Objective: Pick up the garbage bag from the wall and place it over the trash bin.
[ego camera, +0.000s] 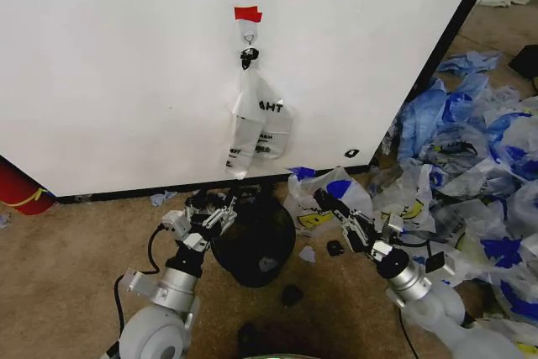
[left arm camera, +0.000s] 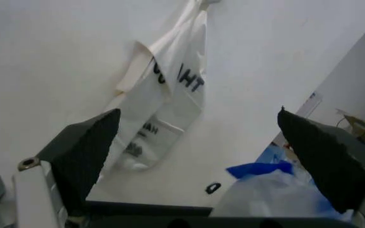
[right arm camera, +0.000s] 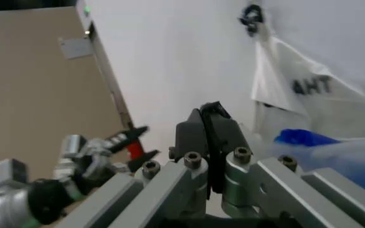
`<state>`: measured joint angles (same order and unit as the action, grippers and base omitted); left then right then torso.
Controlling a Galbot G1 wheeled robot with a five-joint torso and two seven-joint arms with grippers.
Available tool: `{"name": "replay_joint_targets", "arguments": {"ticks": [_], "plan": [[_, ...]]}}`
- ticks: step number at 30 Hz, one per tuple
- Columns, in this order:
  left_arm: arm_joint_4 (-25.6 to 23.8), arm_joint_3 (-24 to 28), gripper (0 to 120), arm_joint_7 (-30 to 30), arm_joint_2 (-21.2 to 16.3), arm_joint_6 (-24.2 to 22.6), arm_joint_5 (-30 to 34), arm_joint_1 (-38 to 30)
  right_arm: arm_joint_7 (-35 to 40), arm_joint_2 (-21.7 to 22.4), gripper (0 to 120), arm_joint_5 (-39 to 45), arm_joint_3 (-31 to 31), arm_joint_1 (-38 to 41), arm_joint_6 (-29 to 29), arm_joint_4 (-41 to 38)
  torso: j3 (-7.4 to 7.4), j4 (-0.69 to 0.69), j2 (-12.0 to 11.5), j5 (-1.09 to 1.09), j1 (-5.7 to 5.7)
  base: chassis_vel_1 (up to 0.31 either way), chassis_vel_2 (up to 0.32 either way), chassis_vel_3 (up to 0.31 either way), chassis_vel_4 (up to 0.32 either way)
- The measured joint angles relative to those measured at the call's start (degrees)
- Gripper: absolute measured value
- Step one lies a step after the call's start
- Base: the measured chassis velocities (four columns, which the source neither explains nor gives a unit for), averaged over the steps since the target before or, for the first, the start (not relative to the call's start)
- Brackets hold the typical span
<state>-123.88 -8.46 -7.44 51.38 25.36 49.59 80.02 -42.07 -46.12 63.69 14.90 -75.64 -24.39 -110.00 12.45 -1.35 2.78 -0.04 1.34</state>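
The garbage bag (ego camera: 252, 124) hangs folded from a metal hook (ego camera: 249, 37) on the wall (ego camera: 126, 65), under a red tape piece (ego camera: 247, 13). It is thin and white, with black lettering showing (left arm camera: 169, 90) (right arm camera: 296, 80). The black round trash bin (ego camera: 252, 245) stands on the carpet below it. My left gripper (ego camera: 212, 203) (left arm camera: 198, 114) is open beside the bin's left rim, well below the bag and aimed up at it. My right gripper (ego camera: 321, 197) (right arm camera: 208, 107) is shut, to the right of the bin.
A white bag with a yellow smiley and blue patches (ego camera: 324, 203) lies on the floor at the right gripper's tip. Many blue and white bags (ego camera: 471, 149) are piled at the right. A red cylinder (ego camera: 18, 187) stands at the far left. Dark scraps (ego camera: 292, 294) dot the carpet.
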Motion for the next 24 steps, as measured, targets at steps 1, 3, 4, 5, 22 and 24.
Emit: {"name": "replay_joint_targets", "arguments": {"ticks": [1, 3, 4, 5, 22, 24], "plan": [[0.0, -0.3, 98, 0.0, -0.3, 0.0, 0.1, 0.0, -0.3, 1.1, 0, 0.1, 0.1, -0.4, 0.2, -1.2, 0.0, 0.0, 0.0, 0.0, 0.0, 0.0, 0.0, 0.0, 0.0], [-0.6, -0.8, 98, 0.0, -0.8, 0.0, 0.6, -0.1, -1.3, 3.2, 0, 0.2, 0.3, -0.8, 0.3, -2.8, 0.0, 0.0, 0.0, -0.02, 0.0, 0.0, 0.0, 0.0, 0.0], [-1.2, -1.3, 98, 0.0, -0.9, 0.0, 0.9, 0.0, -2.1, 4.5, 0, 0.3, 0.3, -0.9, 0.4, -3.4, 0.0, -0.01, 0.0, -0.02, 0.0, 0.0, 0.0, 0.0, 0.0], [-1.2, -1.3, 98, 0.0, -0.9, 0.0, 0.9, 0.0, -2.1, 4.5, 0, 0.3, 0.3, -0.9, 0.4, -3.4, 0.0, -0.01, 0.0, -0.02, 0.0, 0.0, 0.0, 0.0, 0.0], [-3.2, -2.5, 98, 0.0, -2.7, -0.5, 2.4, 0.5, -14.8, 22.8, 0, 1.9, 2.1, 4.6, 1.1, -1.9, 0.0, 0.0, 0.0, -0.01, 0.0, 0.0, 0.0, 0.0, 0.0], [-2.7, -2.0, 98, -0.1, -3.5, -0.8, 3.0, -0.5, -17.6, 26.7, 0, 1.7, 2.8, 5.7, 0.9, 0.4, 0.0, 0.0, 0.0, 0.0, 0.0, 0.0, 0.0, 0.0, 0.0]]}}
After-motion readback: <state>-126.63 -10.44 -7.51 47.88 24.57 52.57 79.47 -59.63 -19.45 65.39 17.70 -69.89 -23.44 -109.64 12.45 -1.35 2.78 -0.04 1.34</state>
